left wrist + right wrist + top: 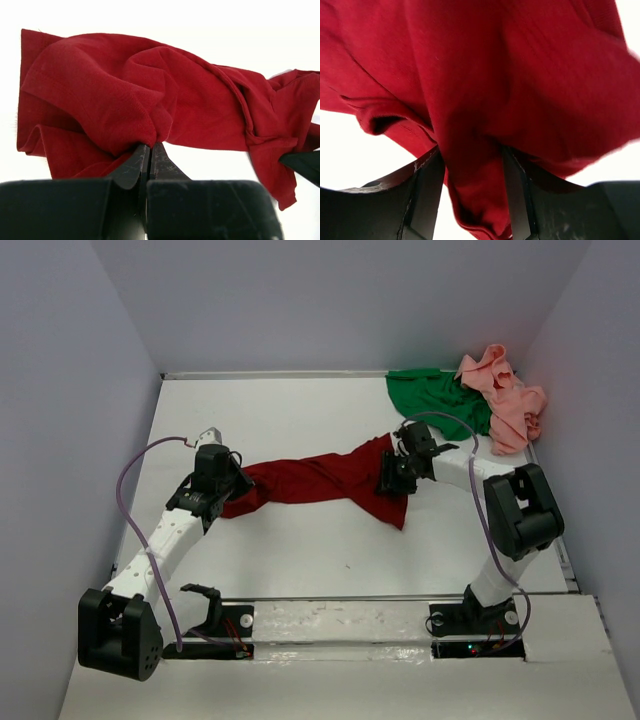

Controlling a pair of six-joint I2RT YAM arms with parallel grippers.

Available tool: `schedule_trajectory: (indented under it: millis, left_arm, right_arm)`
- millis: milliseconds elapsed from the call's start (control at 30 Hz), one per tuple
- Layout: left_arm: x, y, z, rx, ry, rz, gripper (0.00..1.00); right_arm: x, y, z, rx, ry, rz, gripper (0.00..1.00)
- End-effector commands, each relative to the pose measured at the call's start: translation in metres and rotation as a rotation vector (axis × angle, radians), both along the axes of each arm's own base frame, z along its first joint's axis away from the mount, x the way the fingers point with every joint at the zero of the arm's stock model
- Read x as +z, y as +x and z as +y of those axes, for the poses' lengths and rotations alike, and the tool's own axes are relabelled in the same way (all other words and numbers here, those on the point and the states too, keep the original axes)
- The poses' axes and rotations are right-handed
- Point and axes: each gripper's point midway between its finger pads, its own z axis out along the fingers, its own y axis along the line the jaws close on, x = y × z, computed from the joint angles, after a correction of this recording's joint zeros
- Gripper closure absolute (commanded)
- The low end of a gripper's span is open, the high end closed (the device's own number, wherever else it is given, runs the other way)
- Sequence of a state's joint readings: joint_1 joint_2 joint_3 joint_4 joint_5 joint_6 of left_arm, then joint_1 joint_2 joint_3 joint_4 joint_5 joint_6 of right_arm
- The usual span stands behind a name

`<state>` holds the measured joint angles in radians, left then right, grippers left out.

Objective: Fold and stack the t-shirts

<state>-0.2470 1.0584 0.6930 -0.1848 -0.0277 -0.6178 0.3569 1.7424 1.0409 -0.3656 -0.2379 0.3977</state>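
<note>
Red shirt (310,478) hangs twisted over the table (300,410), left gripper (150,150) pinched tight on one end, right gripper (471,152) half-open around a thick bunch at the other, and pulling further apart could slip the cloth from that looser right hold.

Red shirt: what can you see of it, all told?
The red shirt is dark red, soft knit cloth, unfolded and twisted into a long rumpled band over the white table. The left gripper pinches one end with jaws shut. The right gripper holds a thick bunch of the other end, a loose flap trailing towards the near edge.
</note>
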Motion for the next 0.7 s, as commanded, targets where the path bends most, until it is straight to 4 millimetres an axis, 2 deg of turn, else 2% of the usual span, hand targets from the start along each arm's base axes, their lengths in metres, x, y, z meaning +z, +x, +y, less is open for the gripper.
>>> schedule_trajectory:
  millis: [0,100,233,267,300,333,467,533,667]
  left_arm:
    - [-0.002,-0.002,0.001,-0.011,0.017,-0.006,0.96]
    - [-0.001,-0.002,0.001,-0.010,0.020,-0.011,0.96]
    - [0.001,-0.002,0.004,-0.002,0.035,-0.011,0.96]
    - [0.001,-0.002,0.005,-0.001,0.038,-0.010,0.96]
    - [0.001,-0.001,0.006,0.003,0.040,-0.010,0.96]
    - [0.001,-0.001,0.005,0.002,0.040,-0.010,0.96]
    - [0.000,0.000,0.007,0.009,0.044,-0.007,0.96]
    - [0.002,0.000,0.007,0.008,0.046,-0.008,0.96]
    - [0.002,-0.001,0.008,0.010,0.052,-0.007,0.96]
  right_arm:
    - [0.010,0.035,0.016,-0.007,0.058,-0.101,0.46]
    - [0.015,0.042,0.020,-0.011,0.072,-0.115,0.46]
    - [0.015,0.055,0.013,-0.032,0.022,-0.149,0.45]
    - [0.010,0.058,0.012,-0.030,0.006,-0.146,0.45]
    - [0.013,0.065,0.015,-0.026,0.012,-0.157,0.45]
    - [0.003,0.068,0.016,-0.021,0.004,-0.140,0.44]
    - [-0.001,0.090,0.022,-0.031,-0.004,-0.154,0.44]
    - [0.006,0.102,0.025,-0.033,-0.003,-0.182,0.44]
    - [0.024,0.110,0.026,-0.024,0.001,-0.227,0.44]
